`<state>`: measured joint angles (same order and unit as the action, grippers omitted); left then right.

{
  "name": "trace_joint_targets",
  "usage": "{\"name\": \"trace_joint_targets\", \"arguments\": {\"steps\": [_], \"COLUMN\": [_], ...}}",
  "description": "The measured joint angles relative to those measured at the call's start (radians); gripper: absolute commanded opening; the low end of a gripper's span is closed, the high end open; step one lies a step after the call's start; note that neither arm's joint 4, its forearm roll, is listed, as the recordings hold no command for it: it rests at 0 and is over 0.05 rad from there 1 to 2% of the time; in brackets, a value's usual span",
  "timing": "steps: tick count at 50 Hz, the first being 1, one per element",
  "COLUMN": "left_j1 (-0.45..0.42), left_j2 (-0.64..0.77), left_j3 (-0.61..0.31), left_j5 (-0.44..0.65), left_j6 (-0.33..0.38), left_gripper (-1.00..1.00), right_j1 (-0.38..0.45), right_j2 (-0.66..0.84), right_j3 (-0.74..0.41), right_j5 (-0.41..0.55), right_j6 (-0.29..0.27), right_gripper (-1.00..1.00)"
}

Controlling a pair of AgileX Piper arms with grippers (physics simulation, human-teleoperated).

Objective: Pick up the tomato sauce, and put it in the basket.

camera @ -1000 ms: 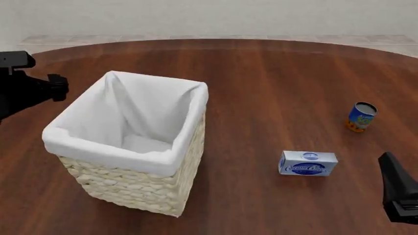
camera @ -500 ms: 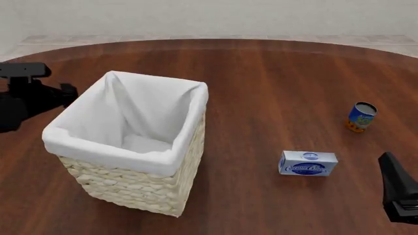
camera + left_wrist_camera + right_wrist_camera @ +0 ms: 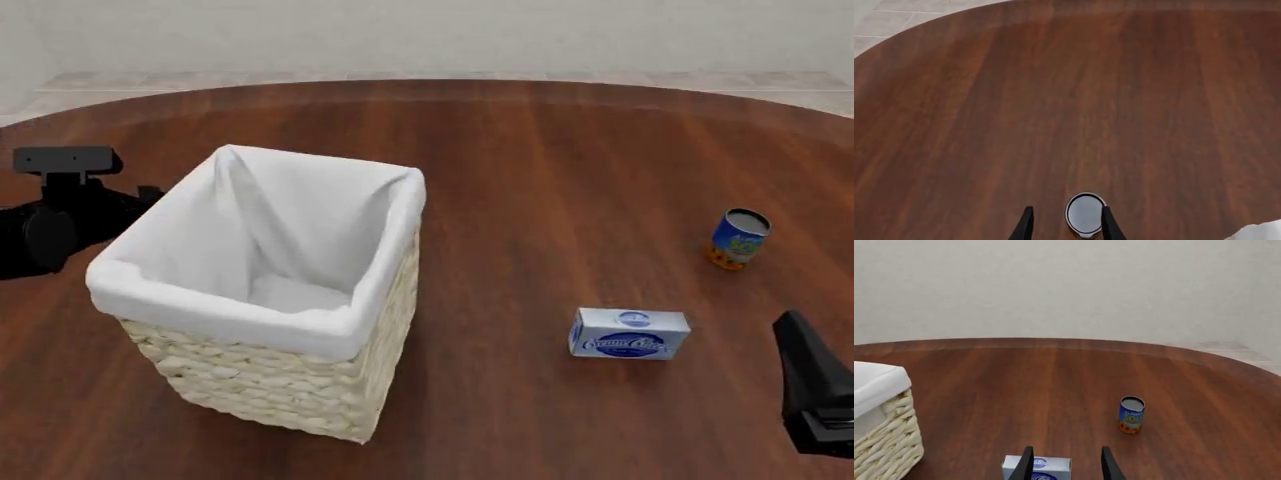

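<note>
The left arm has been shifted right, closer to the basket (image 3: 267,395), whose far-left side it now adjoins. The left gripper (image 3: 1065,212) is seen released, its fingers spread about an upright can (image 3: 1085,215), taken as the tomato sauce, though only its silver lid is shown. The right gripper (image 3: 1066,450) is held open at the near right, by the blue-and-white box (image 3: 629,333).

Blue can (image 3: 738,238) stands apart from blue-and-white box (image 3: 629,334).
</note>
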<state>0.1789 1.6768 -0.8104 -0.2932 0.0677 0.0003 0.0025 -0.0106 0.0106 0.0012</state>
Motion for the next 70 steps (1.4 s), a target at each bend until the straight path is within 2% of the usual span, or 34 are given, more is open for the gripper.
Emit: {"name": "trace_joint_targets", "arguments": {"steps": [70], "left_j1": [-0.042], "left_j2": [0.169], "left_j3": [-0.049], "left_j5": [-0.062], "left_j6": [0.005], "left_gripper": [1.00], "right_j1": [0.000], "right_j2": [0.000], "right_j3": [0.000], "right_j5": [0.000], "right_j6": [0.000], "right_gripper": [1.00]}}
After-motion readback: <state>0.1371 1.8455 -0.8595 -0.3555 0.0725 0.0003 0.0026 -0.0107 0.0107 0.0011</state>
